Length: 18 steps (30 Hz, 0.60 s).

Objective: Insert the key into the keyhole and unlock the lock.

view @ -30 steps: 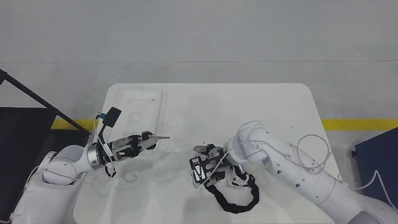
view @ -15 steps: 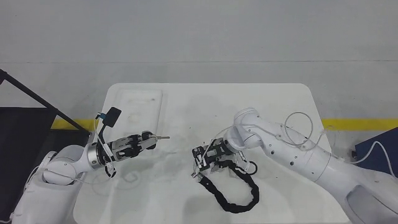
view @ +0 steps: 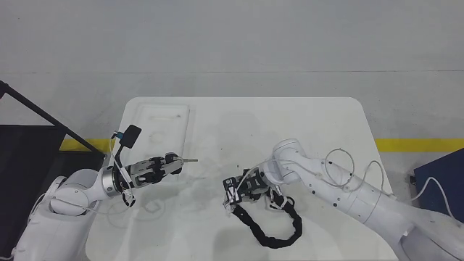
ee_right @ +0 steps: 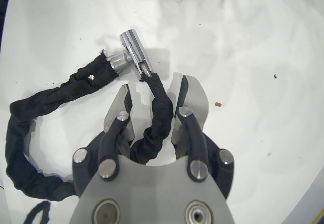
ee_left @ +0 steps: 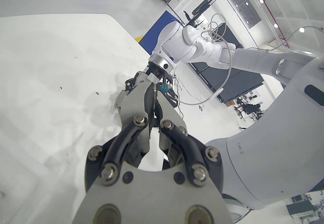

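Observation:
A chain lock lies on the white table (view: 304, 130): a black fabric-sleeved chain (view: 275, 238) (ee_right: 30, 113) looped round to a chrome lock cylinder (ee_right: 135, 49). My right gripper (ee_right: 155, 88) (view: 233, 192) is open, low over the table, with its fingers on either side of the chain end just behind the cylinder. Further left, my left gripper (view: 175, 163) (ee_left: 152, 94) hovers shut on the key (view: 188, 160) (ee_left: 153, 89), whose thin silver blade points toward the lock. The keyhole is hidden.
A shallow clear tray (view: 164, 119) rests at the table's back left corner. Small crumbs (ee_right: 217, 104) dot the surface near the lock. Bare tabletop lies between the two grippers and across the back right.
The right arm swung its elbow and shifted its gripper slightly; the gripper now sits lower astride the chain end. The left arm and key stayed still.

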Each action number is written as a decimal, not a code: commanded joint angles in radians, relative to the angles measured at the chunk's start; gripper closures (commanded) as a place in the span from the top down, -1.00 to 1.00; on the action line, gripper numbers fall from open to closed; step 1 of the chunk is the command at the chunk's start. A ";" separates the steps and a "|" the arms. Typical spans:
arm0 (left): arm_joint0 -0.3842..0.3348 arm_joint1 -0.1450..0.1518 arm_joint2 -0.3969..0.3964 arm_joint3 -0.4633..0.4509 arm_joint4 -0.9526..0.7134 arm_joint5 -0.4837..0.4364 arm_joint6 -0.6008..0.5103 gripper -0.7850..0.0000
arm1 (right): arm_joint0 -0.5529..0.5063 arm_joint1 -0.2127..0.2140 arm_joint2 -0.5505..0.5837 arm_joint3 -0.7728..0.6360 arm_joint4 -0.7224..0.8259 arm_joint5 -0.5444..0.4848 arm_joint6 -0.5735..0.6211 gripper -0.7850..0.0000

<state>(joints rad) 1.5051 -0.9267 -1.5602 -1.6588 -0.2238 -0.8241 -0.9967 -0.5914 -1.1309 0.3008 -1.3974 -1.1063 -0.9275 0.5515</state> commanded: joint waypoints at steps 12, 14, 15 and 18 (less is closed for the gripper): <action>0.000 0.000 0.000 0.000 0.000 0.000 0.000 -1.00 | -0.033 -0.013 0.013 0.009 -0.053 -0.010 -0.027 -0.01; 0.000 0.000 0.000 0.000 0.000 0.000 0.000 -1.00 | -0.038 -0.016 0.013 0.014 -0.063 -0.009 -0.033 -0.04; 0.000 0.000 0.000 0.000 0.000 0.000 0.000 -1.00 | -0.038 -0.018 0.013 0.017 -0.070 -0.010 -0.032 -0.12; 0.000 0.000 0.000 0.000 0.000 0.000 0.000 -1.00 | -0.040 -0.023 0.015 0.024 -0.084 -0.009 -0.034 -0.76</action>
<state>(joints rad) 1.5051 -0.9267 -1.5602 -1.6588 -0.2238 -0.8241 -0.9967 -0.6312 -1.1521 0.3155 -1.3754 -1.1861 -0.9369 0.5177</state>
